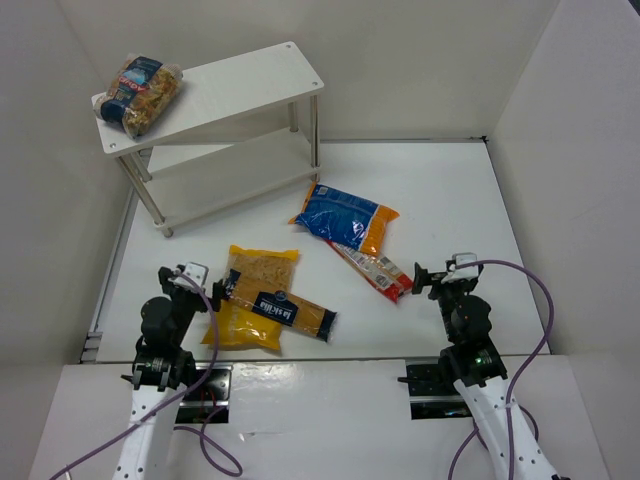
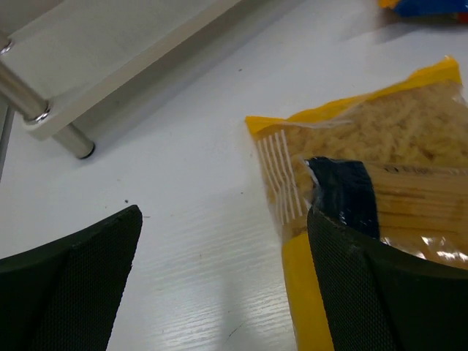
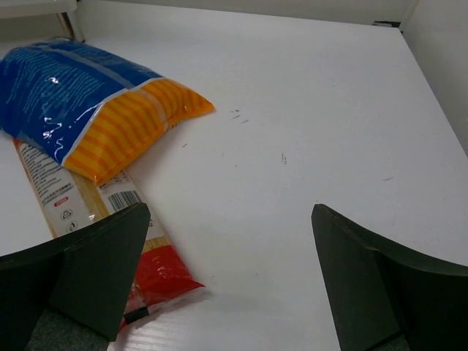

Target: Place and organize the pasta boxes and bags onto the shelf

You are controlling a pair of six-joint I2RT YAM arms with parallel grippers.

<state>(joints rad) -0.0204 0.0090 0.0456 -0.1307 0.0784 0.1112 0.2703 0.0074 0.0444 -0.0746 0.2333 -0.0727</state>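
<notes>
The white two-tier shelf (image 1: 240,90) stands at the back left, with the clear spiral-pasta bag (image 1: 140,93) on its top board's left end. On the table lie the big yellow bag (image 1: 255,282), the long yellow pack with dark-blue label (image 1: 280,310) across it, the blue bag with orange end (image 1: 345,216) and the long red-and-clear pack (image 1: 373,268) partly under it. My left gripper (image 1: 205,288) is open and empty, just left of the yellow bag (image 2: 373,131). My right gripper (image 1: 430,280) is open and empty, right of the red pack (image 3: 150,274) and blue bag (image 3: 80,102).
White walls enclose the table on the left, back and right. A shelf leg (image 2: 73,139) and the lower board (image 2: 124,51) show at the top left of the left wrist view.
</notes>
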